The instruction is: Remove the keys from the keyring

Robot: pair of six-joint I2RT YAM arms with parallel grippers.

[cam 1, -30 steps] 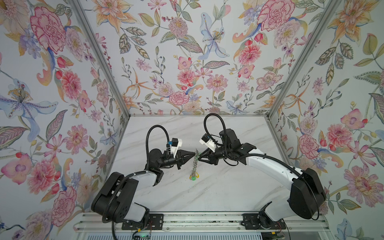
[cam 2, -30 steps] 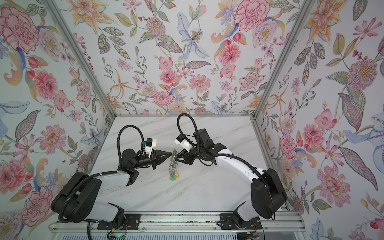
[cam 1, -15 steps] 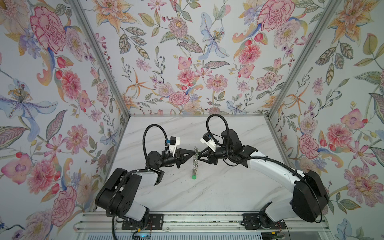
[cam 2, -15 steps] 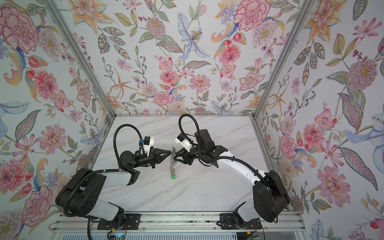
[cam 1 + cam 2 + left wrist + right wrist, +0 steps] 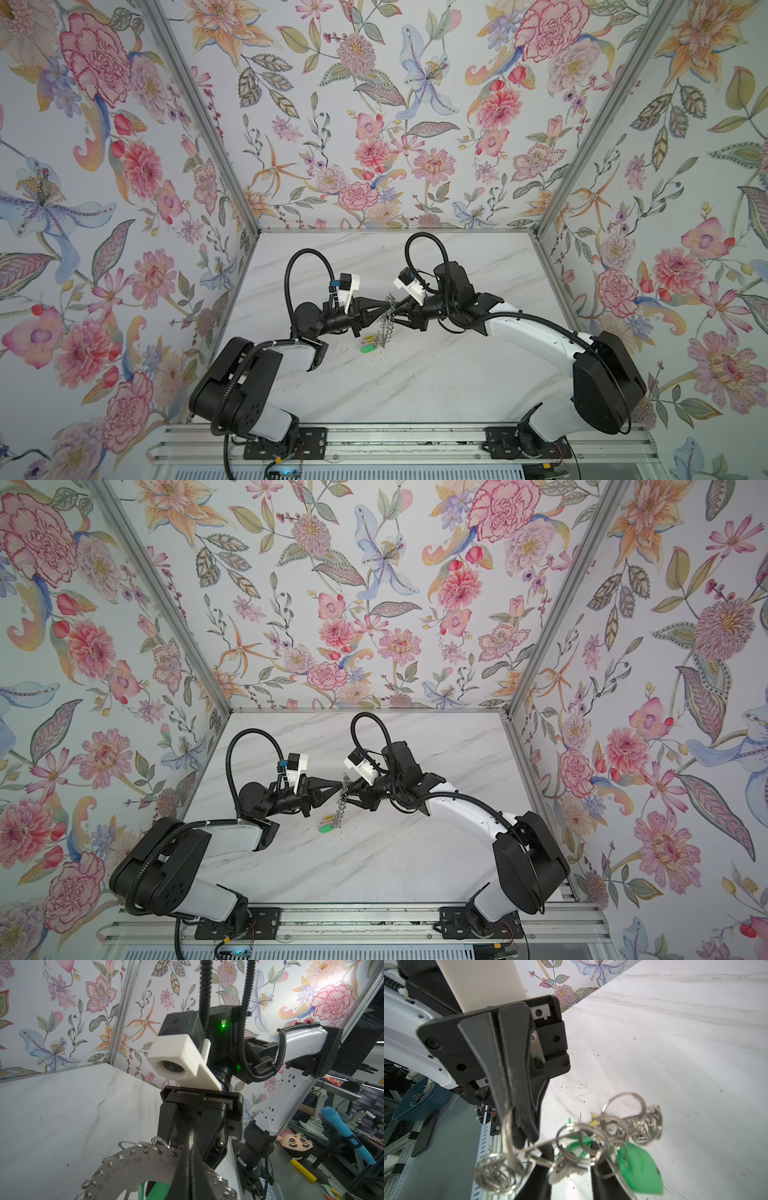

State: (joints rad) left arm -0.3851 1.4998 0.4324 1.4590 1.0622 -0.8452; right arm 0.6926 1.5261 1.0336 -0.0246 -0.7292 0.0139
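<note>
The keyring [image 5: 388, 319] [image 5: 342, 799] is held on edge above the marble table between both arms. My left gripper [image 5: 390, 307] [image 5: 341, 786] is shut on its grey rim, as the left wrist view shows at the numbered plate [image 5: 133, 1165]. My right gripper [image 5: 396, 312] [image 5: 348, 792] reaches in from the opposite side. In the right wrist view its fingers stand a little apart around a metal key [image 5: 564, 1169] among the wire loops; whether they press it is unclear. A green tag [image 5: 639, 1169] [image 5: 365, 350] and a yellow tag [image 5: 368, 337] hang from the ring's low side.
The marble table [image 5: 415, 382] carries small dark specks under the ring. Floral walls close in the left, back and right. An aluminium rail [image 5: 374, 436] with both arm bases runs along the front edge.
Both grippers stay at the ring. The left arm has drawn its elbow in, the ring has shifted slightly left, and the hanging green tag has swung left.
</note>
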